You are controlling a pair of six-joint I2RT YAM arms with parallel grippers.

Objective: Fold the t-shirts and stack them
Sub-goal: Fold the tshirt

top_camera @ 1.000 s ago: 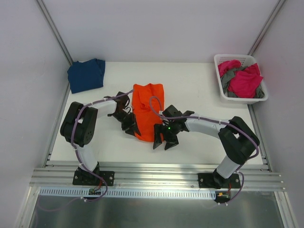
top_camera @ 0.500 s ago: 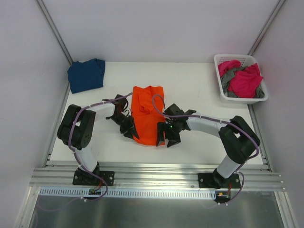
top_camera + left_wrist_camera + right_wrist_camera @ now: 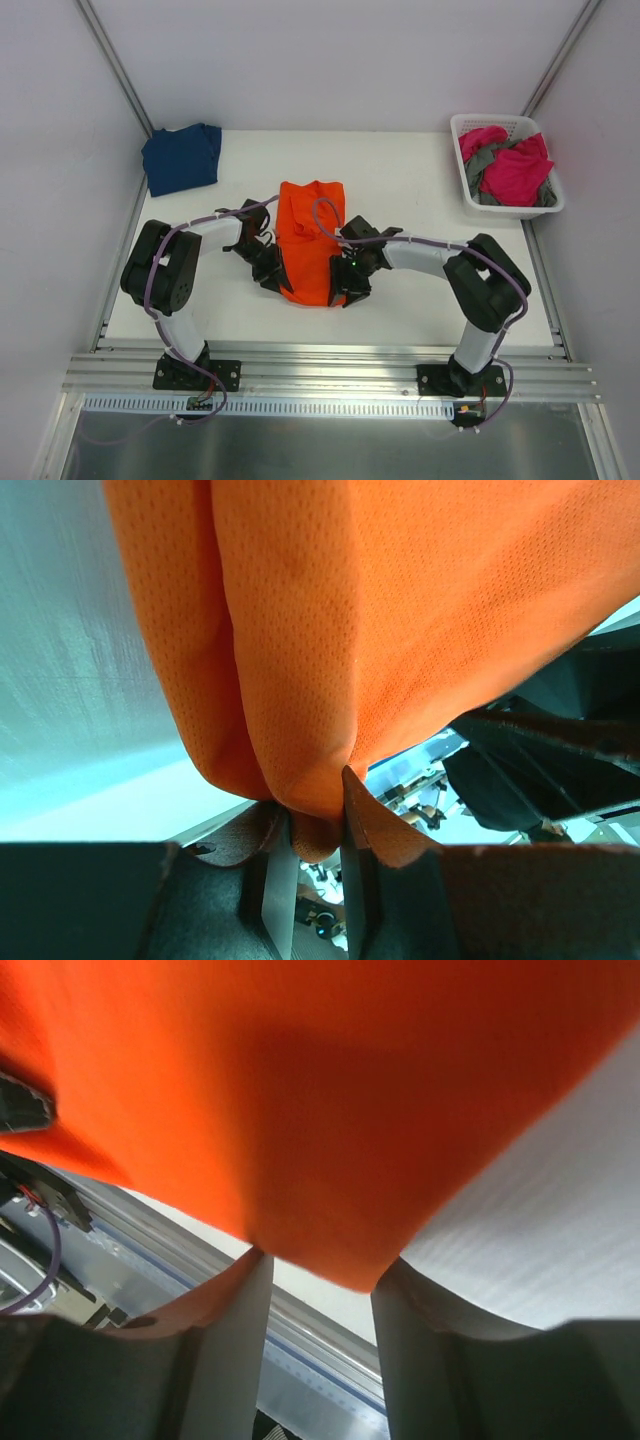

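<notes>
1. Orange mesh-knit cloth, a short-sleeved t-shirt (image 3: 310,235), lies folded into a long narrow strip near the middle of the white table (image 3: 420,190). Its length runs away from the arm bases.
2. The left gripper (image 3: 318,808) is at the strip's near left edge. Its jaws are narrow and pinch a bunched fold of the orange cloth between the two fingers (image 3: 275,875).
3. The right gripper (image 3: 320,1265) is at the strip's near right edge. Its jaws stand partly apart with a rounded corner of the cloth sitting between the fingertips (image 3: 232,1330). Whether they clamp it, I cannot tell.
4. In the overhead view both black grippers flank the near end of the shirt, close to each other.
5. A navy blue t-shirt (image 3: 182,157) lies folded at the far left corner of the table, well apart from the orange one.
6. A white slotted plastic basket (image 3: 508,208) stands at the far right corner. It holds crumpled magenta pink shirts (image 3: 515,172) and grey cloth (image 3: 482,160).
</notes>
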